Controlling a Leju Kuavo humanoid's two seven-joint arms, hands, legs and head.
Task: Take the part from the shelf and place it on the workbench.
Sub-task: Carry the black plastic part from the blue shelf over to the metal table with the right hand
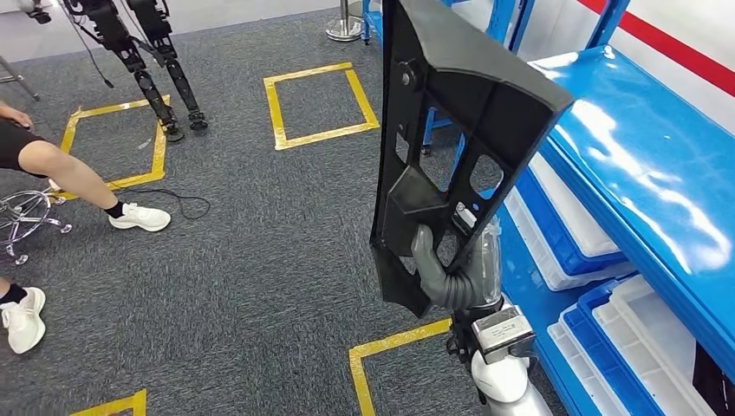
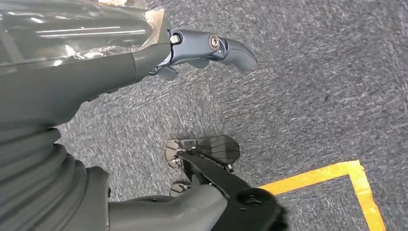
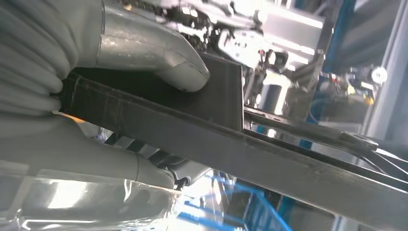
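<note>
A: While the part (image 1: 442, 147) is carried like this, what is the biggest danger you see?

B: The shelf (image 1: 641, 165), I think. The black plastic panel stands nearly upright in the air, and its upper end is just beside the edge of the blue shelf board in the head view. If the robot turns toward that side, the wide top could strike the board and twist out of the grasp.

A: And the grasp itself?

B: The right hand (image 1: 451, 273) holds the panel only near its lower end — the thumb lies on one face and the fingers go behind it, around its side edge. In the right wrist view the thumb (image 3: 159, 53) presses flat on the dark surface. So most of the panel stands above the hold. I judge that a quick step or a sudden stop could make it tip over and slip.

A: Can the other hand help?

B: The left hand (image 2: 202, 48) hangs over the grey carpet (image 1: 260, 260), holding nothing, with its fingers loosely apart. It gives no support now.

A: Something smaller?

B: A seated person's leg (image 1: 78, 178) and white shoe (image 1: 139, 217) are on the carpet, well apart from the panel, with a thin black cable (image 1: 186, 204) beside the shoe. If the way to the workbench goes there, the cable could catch a foot. I cannot see the workbench, so I cannot tell the route.
</note>
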